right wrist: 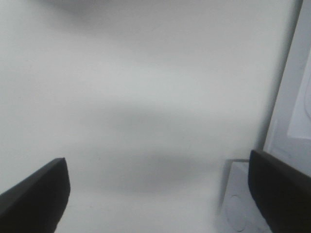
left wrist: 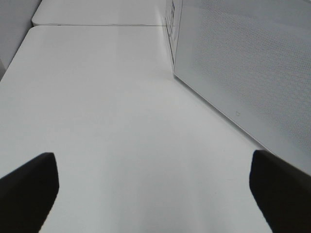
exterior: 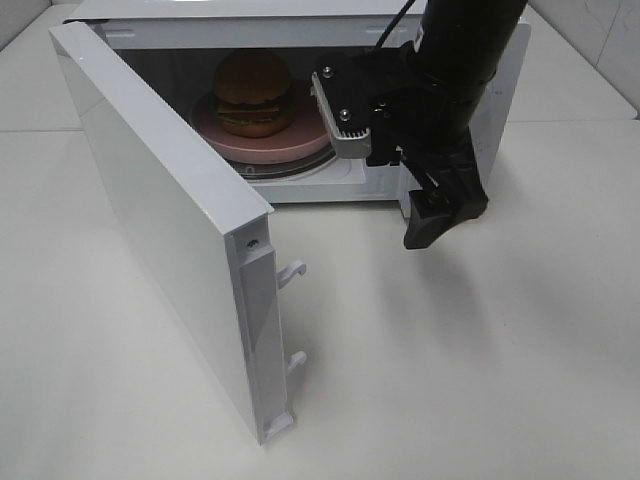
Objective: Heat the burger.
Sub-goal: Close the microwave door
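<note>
The burger (exterior: pixel 253 92), with a brown bun, green lettuce and a dark patty, sits on a round pink plate (exterior: pixel 275 148) inside the open white microwave (exterior: pixel 505 95). The microwave door (exterior: pixel 170 215) is swung wide open to the front left. My right gripper (exterior: pixel 440 215) hangs in front of the microwave's right side, outside the cavity, pointing down over the table. In the right wrist view it (right wrist: pixel 160 191) is open and empty. My left gripper (left wrist: pixel 154 191) is open and empty over bare table. It does not show in the exterior view.
The door's outer dotted face (left wrist: pixel 243 68) stands beside my left gripper. Two latch hooks (exterior: pixel 292 272) stick out of the door's free edge. A white part of the microwave (right wrist: pixel 291 111) lies at the edge of the right wrist view. White table (exterior: pixel 480 380) all around.
</note>
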Motion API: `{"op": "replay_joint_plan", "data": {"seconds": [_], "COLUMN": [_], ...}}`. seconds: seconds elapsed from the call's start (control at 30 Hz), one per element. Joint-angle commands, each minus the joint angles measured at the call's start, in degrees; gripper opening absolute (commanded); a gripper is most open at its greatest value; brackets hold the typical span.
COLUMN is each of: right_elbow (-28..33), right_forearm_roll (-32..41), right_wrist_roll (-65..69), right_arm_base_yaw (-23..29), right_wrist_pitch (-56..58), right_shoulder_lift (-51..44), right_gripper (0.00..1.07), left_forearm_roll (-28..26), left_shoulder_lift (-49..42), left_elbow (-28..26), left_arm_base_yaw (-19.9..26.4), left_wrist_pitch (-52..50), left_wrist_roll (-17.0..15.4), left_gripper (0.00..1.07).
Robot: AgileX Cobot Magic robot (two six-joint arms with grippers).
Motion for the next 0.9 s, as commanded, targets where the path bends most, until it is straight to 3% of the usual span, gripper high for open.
{"op": "replay_joint_plan", "data": {"seconds": [0.03,0.47,0.67,0.73,0.9], "right_elbow": [5.2,14.8,16.5,16.6,16.6], "right_forearm_roll": [0.0,-1.5,-2.4,-2.9,-3.6], "right_wrist_roll": [3.2,13.4,23.5,33.3,42.5], "right_arm_base_yaw": [-0.2,-1.7,-7.0,-11.5,-16.9], "right_wrist_pitch": [2.3,3.7,6.5,7.6,7.2], "right_shoulder_lift": [-5.3,-16.4,-19.7,-20.6,-20.6], "right_gripper": [0.97,0.97,0.97,0.97,0.97], "left_forearm_roll": [-0.4,-0.4,-0.4,-0.4,-0.4], "left_shoulder_lift": [-0.9,-0.9,-0.9,-0.9,-0.9], "left_elbow": [0.1,0.1,0.1,0.1,0.1], "left_arm_base_yaw": [0.0,0.0,0.0,0.0,0.0], "left_wrist_pitch": [-0.5,-0.5,-0.5,-0.5,-0.5], "left_wrist_roll": [0.1,0.1,0.1,0.1,0.1], "left_gripper": [1.00,1.00,1.00,1.00,1.00]}}
